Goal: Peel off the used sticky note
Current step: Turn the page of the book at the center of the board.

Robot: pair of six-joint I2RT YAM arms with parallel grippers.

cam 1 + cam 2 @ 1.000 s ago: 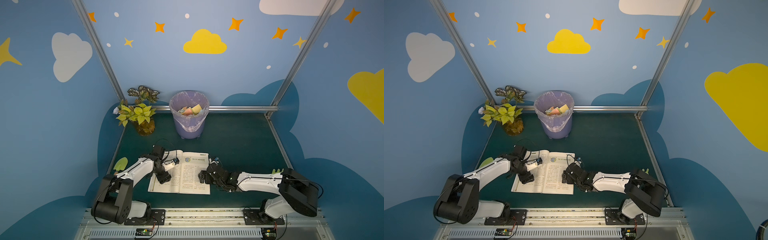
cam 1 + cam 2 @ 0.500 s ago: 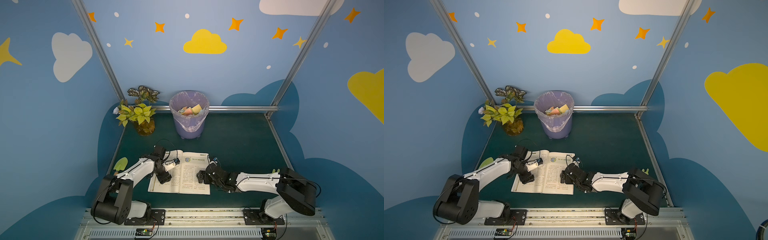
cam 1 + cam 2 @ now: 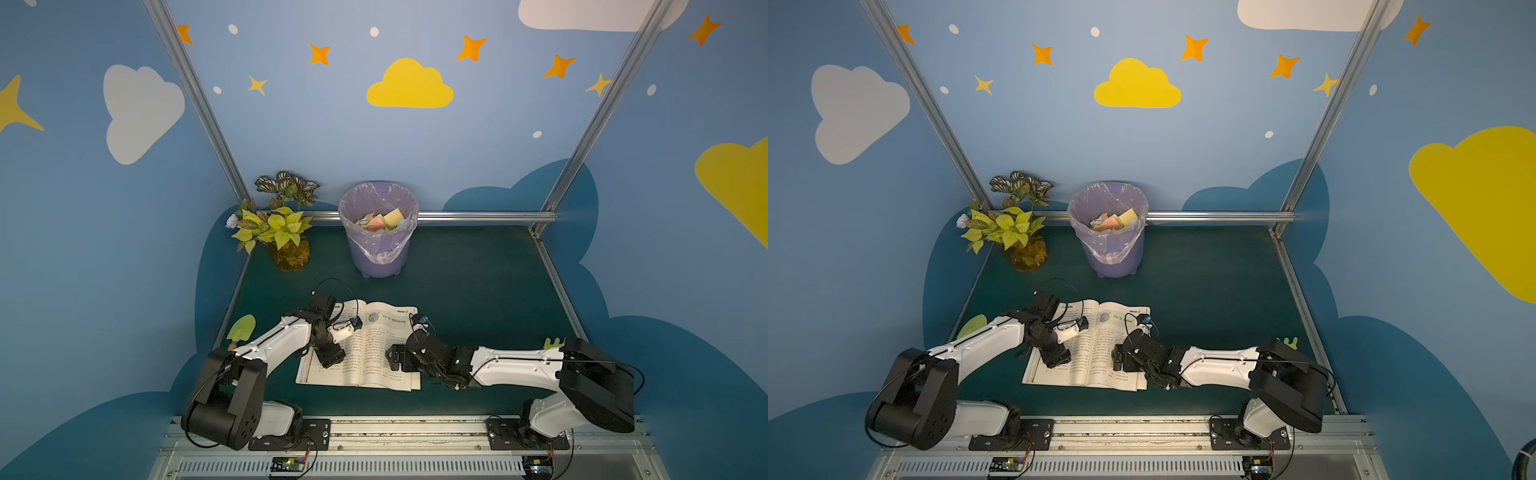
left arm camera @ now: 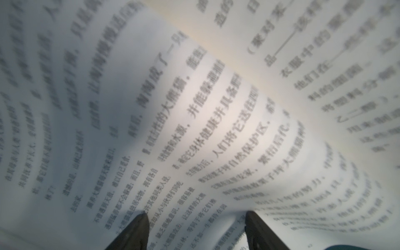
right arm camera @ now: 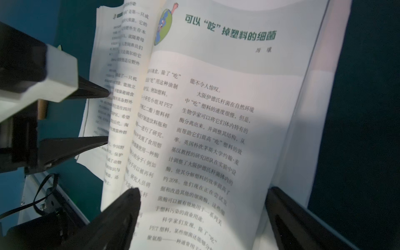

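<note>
An open book lies flat on the green table near its front edge. No sticky note shows on the two open pages; it is hidden in every view. My left gripper points down at the left page, open, its dark fingertips close to the print with nothing between them. My right gripper hovers low over the right page, jaws wide open and empty. In the right wrist view the left gripper reaches in over the left page.
At the back stands a purple bin lined with a bag, with several coloured notes inside. A potted plant fills the back left corner. A green toy trowel lies left of the book, and a small green object is by the right arm.
My right gripper has edged slightly left over the right page. The left arm has stayed about where it was over the left page.
</note>
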